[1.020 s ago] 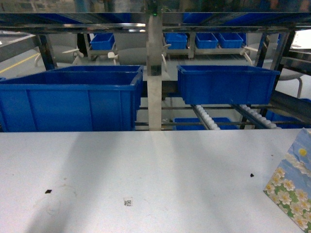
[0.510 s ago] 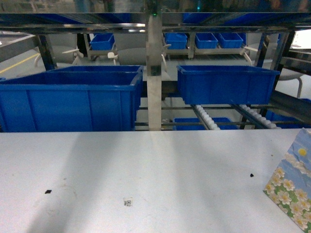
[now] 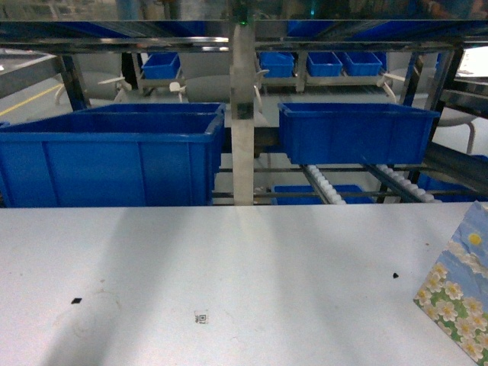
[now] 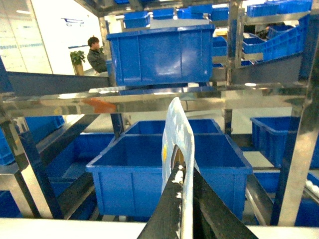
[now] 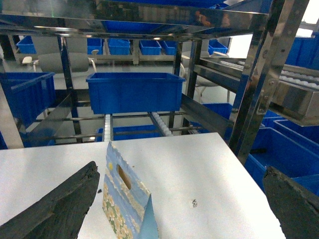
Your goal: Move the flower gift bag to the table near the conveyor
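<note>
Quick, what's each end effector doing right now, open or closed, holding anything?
Left end effector: closed on a flowered gift bag's edge.
Right end effector: open, empty, above another gift bag standing on the table.

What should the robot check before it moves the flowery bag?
1. Flower-printed blue paper gift bag upright on the matte white table: ok.
2. Right claw open, fingers on both sides of the bag, not touching it: ok.
3. Left claw shut on the edge of another flower-printed paper gift bag: ok.
4. Metal roller conveyor beyond the table's far edge: ok.
5. Anything inside the bag: cannot tell.
</note>
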{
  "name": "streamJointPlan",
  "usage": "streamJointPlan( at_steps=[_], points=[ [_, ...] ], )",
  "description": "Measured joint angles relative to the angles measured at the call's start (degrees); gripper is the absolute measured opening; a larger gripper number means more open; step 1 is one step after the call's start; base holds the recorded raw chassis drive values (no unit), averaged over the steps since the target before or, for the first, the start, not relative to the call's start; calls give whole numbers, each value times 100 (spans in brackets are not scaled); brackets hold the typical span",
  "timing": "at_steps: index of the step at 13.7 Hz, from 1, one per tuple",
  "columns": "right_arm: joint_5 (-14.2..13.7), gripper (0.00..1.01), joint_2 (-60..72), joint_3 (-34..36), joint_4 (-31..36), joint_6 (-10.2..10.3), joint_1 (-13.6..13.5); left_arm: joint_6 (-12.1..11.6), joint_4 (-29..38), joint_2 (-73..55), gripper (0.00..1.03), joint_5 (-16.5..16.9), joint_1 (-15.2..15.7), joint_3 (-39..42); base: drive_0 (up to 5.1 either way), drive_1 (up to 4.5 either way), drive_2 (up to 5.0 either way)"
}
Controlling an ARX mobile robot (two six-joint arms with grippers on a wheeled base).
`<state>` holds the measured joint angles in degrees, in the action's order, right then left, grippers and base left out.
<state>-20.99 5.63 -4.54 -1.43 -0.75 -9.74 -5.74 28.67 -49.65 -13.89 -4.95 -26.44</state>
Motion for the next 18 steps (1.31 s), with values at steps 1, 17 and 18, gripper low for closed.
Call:
streamJointPlan(
  at_steps=[1, 17, 18],
  points=[
    [0, 98, 0, 0, 2, 11, 0, 87, 308, -461, 2, -61, 17, -92, 0, 0, 0],
    [-2, 98, 0, 0, 0, 13, 0, 1506, 2688, -6607, 2, -728, 249, -1869, 0, 0, 0],
    [-2, 98, 0, 0, 0, 15, 0, 1550, 2747, -6780, 2, -723, 306, -1899, 0, 0, 0]
  ],
)
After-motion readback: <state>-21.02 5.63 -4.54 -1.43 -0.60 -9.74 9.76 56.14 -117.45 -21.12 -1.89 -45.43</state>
